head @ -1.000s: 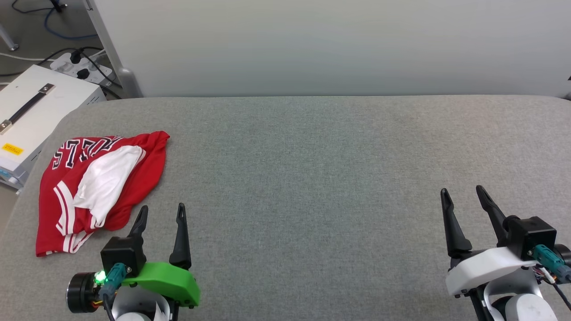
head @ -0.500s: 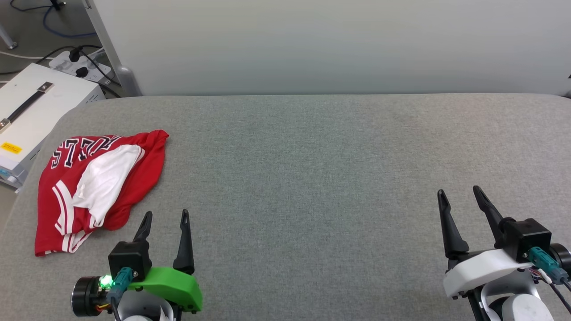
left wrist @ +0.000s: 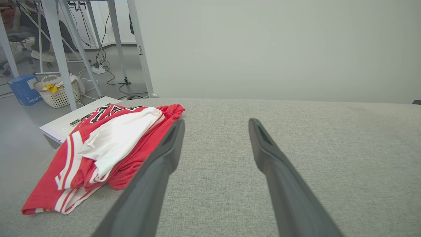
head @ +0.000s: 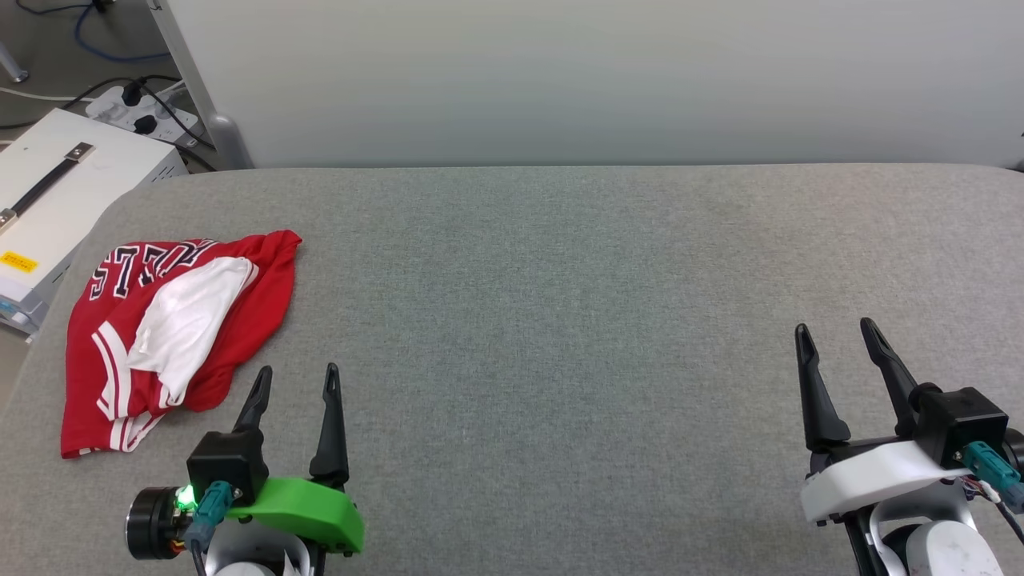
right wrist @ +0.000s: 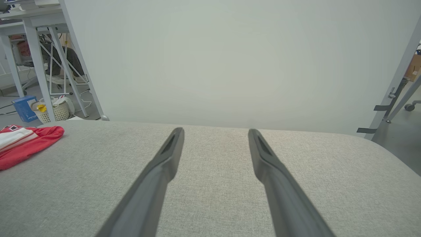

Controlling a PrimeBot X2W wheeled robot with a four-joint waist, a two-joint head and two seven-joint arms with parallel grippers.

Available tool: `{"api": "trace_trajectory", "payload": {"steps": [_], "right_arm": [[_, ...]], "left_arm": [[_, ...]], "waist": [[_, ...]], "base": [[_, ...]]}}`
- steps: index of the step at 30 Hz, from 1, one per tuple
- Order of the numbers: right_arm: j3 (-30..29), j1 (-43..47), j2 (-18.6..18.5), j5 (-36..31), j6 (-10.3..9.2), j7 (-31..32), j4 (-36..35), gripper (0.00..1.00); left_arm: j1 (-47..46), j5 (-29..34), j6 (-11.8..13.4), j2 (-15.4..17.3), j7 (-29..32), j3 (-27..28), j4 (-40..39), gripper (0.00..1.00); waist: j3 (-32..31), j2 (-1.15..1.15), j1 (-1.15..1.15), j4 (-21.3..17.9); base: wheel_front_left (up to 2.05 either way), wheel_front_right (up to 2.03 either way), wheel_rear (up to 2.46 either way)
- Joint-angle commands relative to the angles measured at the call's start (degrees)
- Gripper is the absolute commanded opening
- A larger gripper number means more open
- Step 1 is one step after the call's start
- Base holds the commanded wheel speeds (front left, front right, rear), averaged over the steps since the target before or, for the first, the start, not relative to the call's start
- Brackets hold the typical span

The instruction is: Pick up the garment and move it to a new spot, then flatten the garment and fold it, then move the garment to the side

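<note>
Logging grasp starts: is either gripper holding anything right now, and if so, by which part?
Nothing is held. The left gripper and the right gripper are both open and empty; the garment lies crumpled beside the left gripper, not touching it.

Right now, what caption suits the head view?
Crumpled garment on grey surface; left tool and right tool open, empty.

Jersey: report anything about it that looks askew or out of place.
The red jersey lies crumpled rather than flat, near the left edge of the gray table, with a white sleeve flopped across it.
</note>
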Motion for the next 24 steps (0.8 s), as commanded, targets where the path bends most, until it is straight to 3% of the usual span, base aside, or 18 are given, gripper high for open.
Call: {"api": "trace_trajectory", "payload": {"steps": [1,24], "right_arm": [[0.0,-0.8,0.0,0.4,-0.03,-0.7,0.2,1.00],[0.3,-1.0,0.0,2.2,-0.04,-3.3,3.9,1.00]], "left_arm": [[-0.7,-0.3,-0.5,-0.2,-0.7,-0.1,0.3,1.00],[-0.9,-1.3,-1.8,-0.2,-3.4,-0.8,4.5,1.00]], "waist": [[0.0,0.44,0.00,0.0],[0.3,0.56,0.00,0.5]], "base": [[0.00,0.00,0.00],[0.00,0.00,0.00]]}}
